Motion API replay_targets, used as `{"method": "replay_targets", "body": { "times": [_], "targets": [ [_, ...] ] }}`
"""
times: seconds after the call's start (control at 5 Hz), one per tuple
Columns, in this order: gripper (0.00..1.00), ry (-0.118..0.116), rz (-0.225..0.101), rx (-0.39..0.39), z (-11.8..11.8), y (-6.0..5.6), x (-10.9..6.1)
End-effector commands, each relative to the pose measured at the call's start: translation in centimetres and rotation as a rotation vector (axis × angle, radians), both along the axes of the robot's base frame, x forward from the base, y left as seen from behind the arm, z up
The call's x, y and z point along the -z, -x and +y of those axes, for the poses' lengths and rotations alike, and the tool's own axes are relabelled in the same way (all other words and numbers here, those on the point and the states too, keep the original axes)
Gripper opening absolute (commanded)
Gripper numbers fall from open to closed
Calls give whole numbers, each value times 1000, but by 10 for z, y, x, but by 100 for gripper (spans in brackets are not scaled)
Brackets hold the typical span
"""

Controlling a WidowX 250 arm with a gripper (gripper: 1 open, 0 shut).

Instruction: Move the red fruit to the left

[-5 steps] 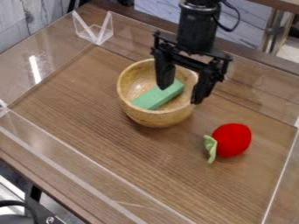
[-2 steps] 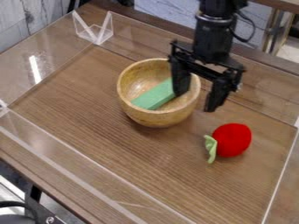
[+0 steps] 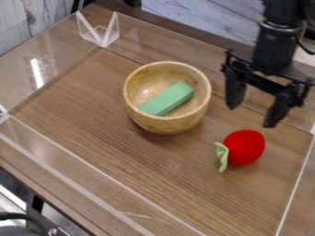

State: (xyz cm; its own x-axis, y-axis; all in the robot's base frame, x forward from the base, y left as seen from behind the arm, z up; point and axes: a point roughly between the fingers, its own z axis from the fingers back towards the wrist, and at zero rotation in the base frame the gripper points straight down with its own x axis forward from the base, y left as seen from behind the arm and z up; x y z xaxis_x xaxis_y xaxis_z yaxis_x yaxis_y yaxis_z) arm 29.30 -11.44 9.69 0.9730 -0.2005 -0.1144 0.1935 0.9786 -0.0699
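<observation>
On the wooden tabletop, near its right-hand edge in the camera view, a bright-red toy fruit sits with its green leaves pointing toward the left of the frame. The fruit rests in the open, to the right of a round wooden bowl and apart from it; its underside is out of sight.

Above and just beyond the fruit hangs a black robot gripper, its jaws spread wide with nothing between them. Where the fingertips end is plain to see against the tabletop, and the nearest one does not touch the fruit. The gripper blocks part of the tabletop behind it, and the arm above is cut off by the top of the frame.

Inside the bowl lies a green block, set at a slant, its long side running from lower left to upper right. The bowl's outer base is hidden beneath its rounded wall.

Toward the far left corner of the table stands a small, pale, wire-like object, too faint to name. In the lower left corner, black cables run beside the table, partly cropped by the frame.
</observation>
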Motion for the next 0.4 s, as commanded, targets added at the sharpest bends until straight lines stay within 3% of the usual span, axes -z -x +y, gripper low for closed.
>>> {"method": "replay_targets", "body": {
  "times": [0.0,0.2],
  "targets": [
    [100,21,-47,-22,-3,-9,-6],
    [100,18,-46,-56,3,-11,5]
  ]
}}
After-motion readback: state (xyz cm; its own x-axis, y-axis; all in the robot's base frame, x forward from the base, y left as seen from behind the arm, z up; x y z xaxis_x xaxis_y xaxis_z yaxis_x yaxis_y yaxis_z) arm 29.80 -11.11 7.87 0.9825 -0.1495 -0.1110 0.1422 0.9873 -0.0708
